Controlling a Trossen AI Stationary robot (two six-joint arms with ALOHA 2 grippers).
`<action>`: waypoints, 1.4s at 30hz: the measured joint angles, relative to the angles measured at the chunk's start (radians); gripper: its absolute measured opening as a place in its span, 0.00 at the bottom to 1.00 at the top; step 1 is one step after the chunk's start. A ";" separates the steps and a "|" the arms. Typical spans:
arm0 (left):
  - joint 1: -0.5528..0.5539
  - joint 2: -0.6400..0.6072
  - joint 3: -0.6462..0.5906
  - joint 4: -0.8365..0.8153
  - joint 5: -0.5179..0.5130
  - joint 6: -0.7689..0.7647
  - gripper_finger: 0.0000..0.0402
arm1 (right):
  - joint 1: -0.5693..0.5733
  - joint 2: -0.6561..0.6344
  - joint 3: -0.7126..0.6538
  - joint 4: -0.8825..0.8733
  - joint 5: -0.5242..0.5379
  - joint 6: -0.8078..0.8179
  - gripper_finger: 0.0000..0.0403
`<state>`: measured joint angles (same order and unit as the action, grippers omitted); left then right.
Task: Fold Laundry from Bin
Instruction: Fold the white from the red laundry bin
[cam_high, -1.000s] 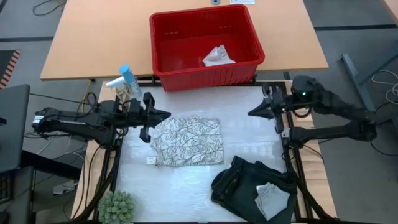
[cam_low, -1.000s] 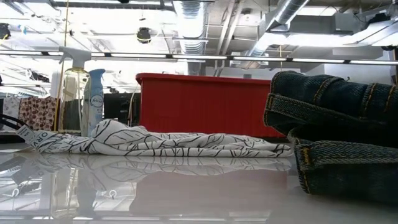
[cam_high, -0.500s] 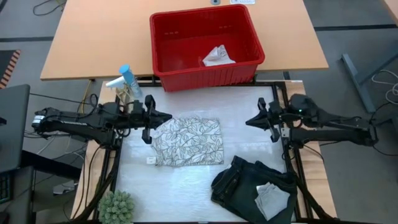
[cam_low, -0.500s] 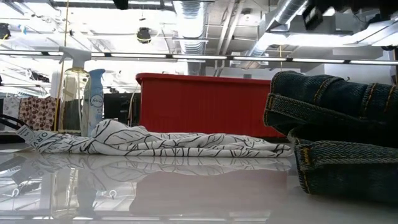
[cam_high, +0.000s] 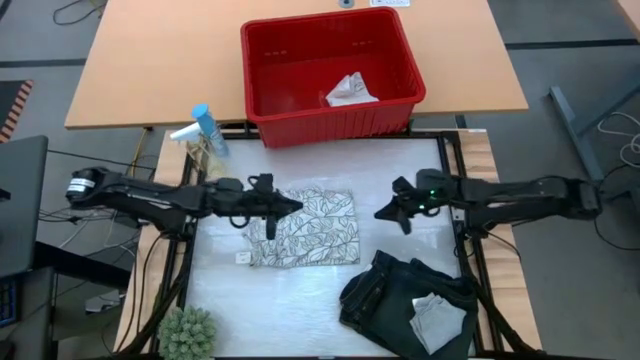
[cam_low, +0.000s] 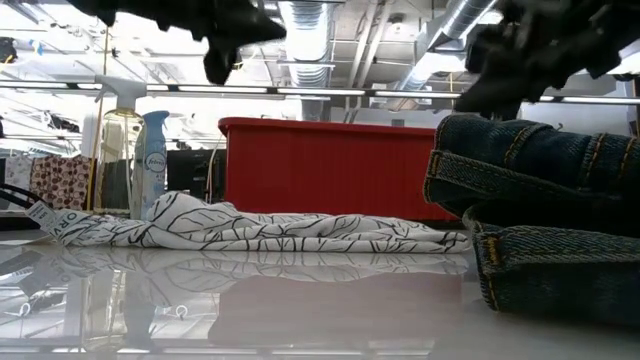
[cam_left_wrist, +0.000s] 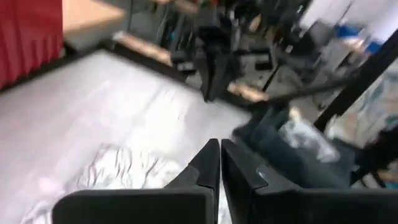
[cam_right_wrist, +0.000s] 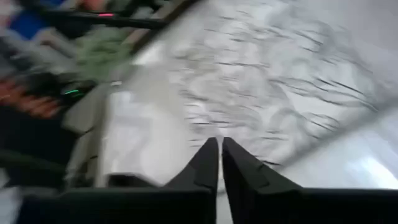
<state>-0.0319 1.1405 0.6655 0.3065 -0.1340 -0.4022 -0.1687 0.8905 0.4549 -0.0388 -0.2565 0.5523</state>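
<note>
the leaf-patterned cloth (cam_high: 303, 228) lies flat mid-worktop. the left gripper (cam_high: 292, 207) hangs over its left part, jaws pressed together on nothing. the right gripper (cam_high: 383, 211) is above bare worktop off the cloth's right edge, jaws nearly together and empty. the jeans (cam_high: 405, 297) sit at the near right corner under a whitish cloth (cam_high: 438, 320). the red bin (cam_high: 331, 72) at the far edge holds another pale cloth (cam_high: 350, 91).

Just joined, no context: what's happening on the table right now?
Laundry folding. Both arms reach in over the white table: left gripper shut above the leaf-patterned cloth, right gripper shut beside it, neither holding anything. The dark garment sits folded with a small whitish cloth on top. One cloth remains in the red bin.
</note>
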 joint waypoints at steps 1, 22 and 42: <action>0.001 0.020 0.000 -0.007 0.003 -0.001 0.02 | 0.005 0.030 0.000 0.004 0.037 0.016 0.17; 0.002 0.340 0.000 0.003 0.239 -0.059 0.37 | 0.032 0.561 0.039 0.272 0.160 0.364 0.63; 0.035 0.600 0.002 0.082 0.201 -0.081 0.37 | 0.041 0.782 0.199 0.179 0.152 0.376 0.12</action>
<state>0.0036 1.7406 0.6670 0.3888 0.0674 -0.4836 -0.1273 1.6730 0.6535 0.1399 -0.1041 0.9286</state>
